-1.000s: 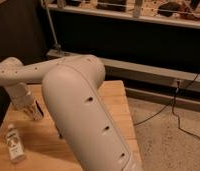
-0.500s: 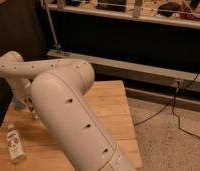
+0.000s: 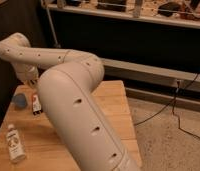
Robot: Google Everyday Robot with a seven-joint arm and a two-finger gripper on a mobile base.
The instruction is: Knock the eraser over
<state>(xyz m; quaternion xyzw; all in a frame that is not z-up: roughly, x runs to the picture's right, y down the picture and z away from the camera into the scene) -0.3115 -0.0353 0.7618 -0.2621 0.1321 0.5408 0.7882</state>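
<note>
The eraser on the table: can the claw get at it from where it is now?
Probably yes. The claw hangs high above the eraser, which stands upright, and nothing lies between them. The blue cup sits beside it to the left, and the clear bottle stands well nearer the camera.

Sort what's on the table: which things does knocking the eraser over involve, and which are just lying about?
Involved:
- eraser, near the table's far left
- tool, high above the eraser

Lying about:
- clear bottle, upright at the front left
- pale-blue cup, left of the eraser
</note>
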